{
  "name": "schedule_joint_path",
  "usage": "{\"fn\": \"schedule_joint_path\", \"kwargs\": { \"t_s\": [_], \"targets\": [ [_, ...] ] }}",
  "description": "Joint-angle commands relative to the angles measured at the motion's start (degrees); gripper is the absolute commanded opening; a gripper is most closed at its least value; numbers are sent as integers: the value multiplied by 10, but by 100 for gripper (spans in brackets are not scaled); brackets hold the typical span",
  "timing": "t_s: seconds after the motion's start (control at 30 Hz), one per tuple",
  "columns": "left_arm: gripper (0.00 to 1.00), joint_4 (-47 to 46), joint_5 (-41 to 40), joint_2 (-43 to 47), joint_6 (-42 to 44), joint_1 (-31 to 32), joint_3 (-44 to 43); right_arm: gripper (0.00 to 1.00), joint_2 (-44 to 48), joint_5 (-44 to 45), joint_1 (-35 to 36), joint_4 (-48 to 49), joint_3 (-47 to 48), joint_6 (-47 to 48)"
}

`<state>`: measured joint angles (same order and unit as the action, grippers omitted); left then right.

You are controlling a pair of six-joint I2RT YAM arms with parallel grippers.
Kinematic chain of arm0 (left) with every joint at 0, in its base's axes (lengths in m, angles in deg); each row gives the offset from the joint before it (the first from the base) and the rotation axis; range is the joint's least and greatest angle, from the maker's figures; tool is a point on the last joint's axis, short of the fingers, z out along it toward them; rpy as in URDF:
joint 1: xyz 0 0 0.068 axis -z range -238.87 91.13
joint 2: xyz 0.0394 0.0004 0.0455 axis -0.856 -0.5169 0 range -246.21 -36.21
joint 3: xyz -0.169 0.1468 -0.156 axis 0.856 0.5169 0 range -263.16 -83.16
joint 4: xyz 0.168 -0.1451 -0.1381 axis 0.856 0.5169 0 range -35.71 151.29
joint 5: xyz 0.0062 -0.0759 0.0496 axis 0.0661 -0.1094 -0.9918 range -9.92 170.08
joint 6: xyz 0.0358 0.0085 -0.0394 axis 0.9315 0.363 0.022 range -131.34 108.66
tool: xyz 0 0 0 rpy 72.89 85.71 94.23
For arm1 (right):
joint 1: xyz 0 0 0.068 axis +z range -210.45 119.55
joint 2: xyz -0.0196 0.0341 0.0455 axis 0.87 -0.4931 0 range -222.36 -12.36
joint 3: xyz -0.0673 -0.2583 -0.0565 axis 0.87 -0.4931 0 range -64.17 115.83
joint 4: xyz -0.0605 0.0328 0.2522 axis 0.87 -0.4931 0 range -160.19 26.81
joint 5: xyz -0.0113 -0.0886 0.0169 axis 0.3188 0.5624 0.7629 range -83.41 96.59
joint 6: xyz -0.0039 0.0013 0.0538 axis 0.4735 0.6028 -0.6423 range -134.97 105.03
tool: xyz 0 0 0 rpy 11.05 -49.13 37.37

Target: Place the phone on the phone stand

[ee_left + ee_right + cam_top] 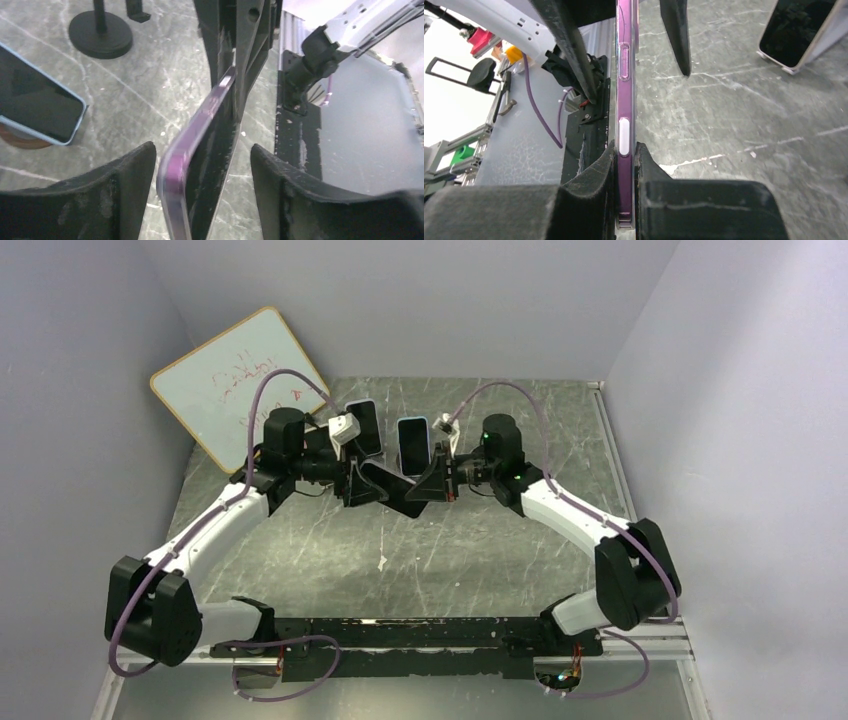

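A purple-edged phone (625, 90) hangs on edge above the table middle, between the two arms. My right gripper (625, 147) is shut on one end of the phone (392, 485), its pads pressed against both faces. My left gripper (201, 150) is open and straddles the other end; the purple edge (172, 175) stands between the fingers with a gap on each side. An empty black phone stand (100, 32) with a round base shows at the top left of the left wrist view. In the top view the arms hide it.
Two other phones (363, 426) (412, 445) stand propped at the back of the table. A blue-cased phone (37, 105) and a pale-cased one (799, 30) show in the wrist views. A whiteboard (240, 380) leans in the back left corner. A black rail (420, 635) runs along the near edge.
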<state>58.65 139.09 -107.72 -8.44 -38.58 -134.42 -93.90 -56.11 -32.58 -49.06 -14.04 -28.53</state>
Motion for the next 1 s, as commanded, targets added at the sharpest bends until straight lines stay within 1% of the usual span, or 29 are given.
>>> {"fn": "schedule_joint_path", "kwargs": {
  "t_s": [0.0,0.03,0.07,0.1,0.13,0.17,0.33,0.37,0.4,0.43,0.47,0.5,0.57,0.63,0.7,0.73,0.77,0.83,0.97],
  "targets": [
    [65,-39,84,-6,-21,-3,-11,0,-14,-16,31,0,47,28],
    [56,-34,89,-7,-16,-3,-13,0,-18,-16,33,3,49,27],
    [44,-26,94,-11,-12,-2,-14,0,-20,-18,35,5,50,26],
    [28,-22,99,-13,-10,-1,-15,0,-22,-16,35,3,52,30],
    [9,-18,103,-16,-10,0,-15,0,-24,-15,34,-7,57,38],
    [5,-17,106,-15,-10,1,-14,0,-24,-15,34,-15,61,45],
    [5,-29,125,-7,-12,4,-8,0,-31,-10,30,-27,79,54],
    [5,-32,121,-5,-13,4,-8,7,-31,-9,28,-27,80,54],
    [5,-38,114,0,-18,4,-6,26,-30,-2,27,-24,79,53],
    [5,-54,109,4,-24,4,-4,41,-24,7,25,-11,72,46],
    [5,-68,99,9,-43,4,-1,53,-17,19,23,16,59,31],
    [5,-82,92,14,-55,4,2,64,-9,30,18,55,42,12],
    [5,-129,71,28,-91,4,14,77,14,70,3,151,-8,-44],
    [5,-218,50,45,-150,4,38,82,39,140,-15,269,-72,-101],
    [5,-317,17,64,-207,2,66,86,58,202,-22,366,-134,-129],
    [5,-395,2,68,-242,2,80,89,62,227,-23,411,-160,-143],
    [5,-450,-10,68,-276,2,96,90,60,235,-24,465,-184,-153],
    [5,-538,-13,55,-336,3,106,90,43,228,-25,531,-200,-184],
    [5,-682,-2,17,-436,4,116,90,-23,176,-25,696,-203,-278]
  ]
}}
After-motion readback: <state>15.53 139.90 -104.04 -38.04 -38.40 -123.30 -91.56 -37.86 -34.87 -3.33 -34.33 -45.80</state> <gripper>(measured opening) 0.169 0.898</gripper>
